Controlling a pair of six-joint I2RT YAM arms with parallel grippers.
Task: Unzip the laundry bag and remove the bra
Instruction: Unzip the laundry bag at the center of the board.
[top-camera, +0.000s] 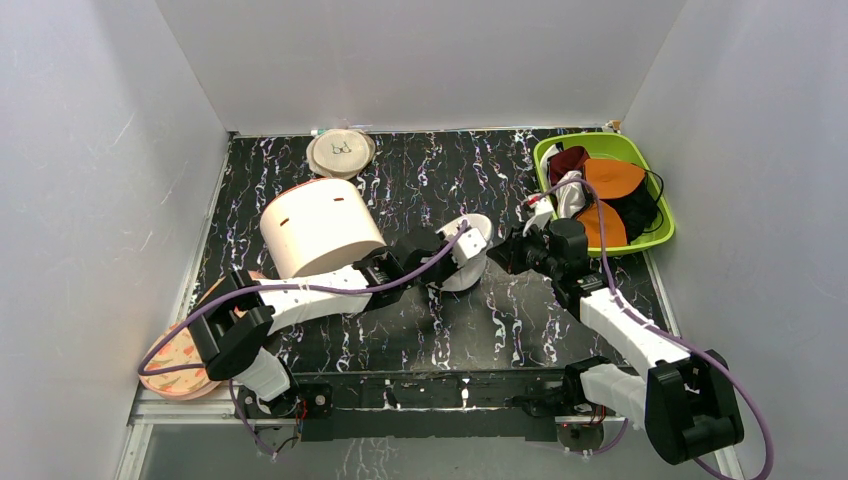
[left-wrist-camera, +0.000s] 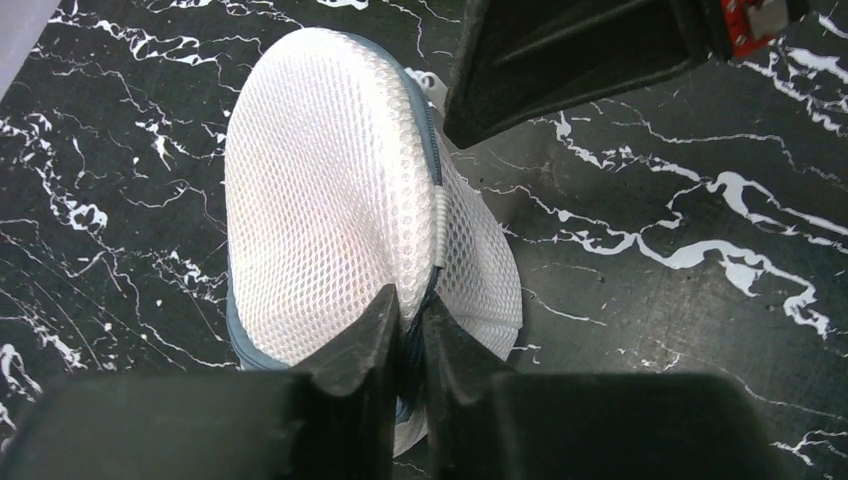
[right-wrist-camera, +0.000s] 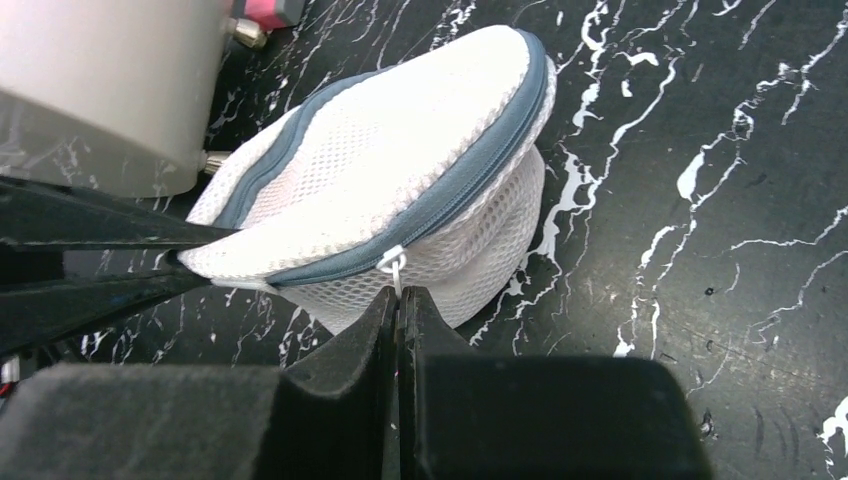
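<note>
A small round white mesh laundry bag (top-camera: 478, 232) with a blue-grey zip rim is held tilted over a black marbled table (top-camera: 450, 340), just right of a big cream cylinder (top-camera: 320, 228). Reaching past the front of the cylinder, the left gripper (left-wrist-camera: 408, 305) pinches the bag's rim, its fingers nearly together with the blue-grey edge between them. On the side of the bag away from the cylinder, the right gripper (right-wrist-camera: 398, 295) has its fingers pressed tight together right at the white zip pull (right-wrist-camera: 392, 262). Whether the pull is caught between them cannot be told. The visible stretch of zip is closed. Well to the right of the cylinder stands a green bin (top-camera: 615, 148) holding orange and dark garments.
</note>
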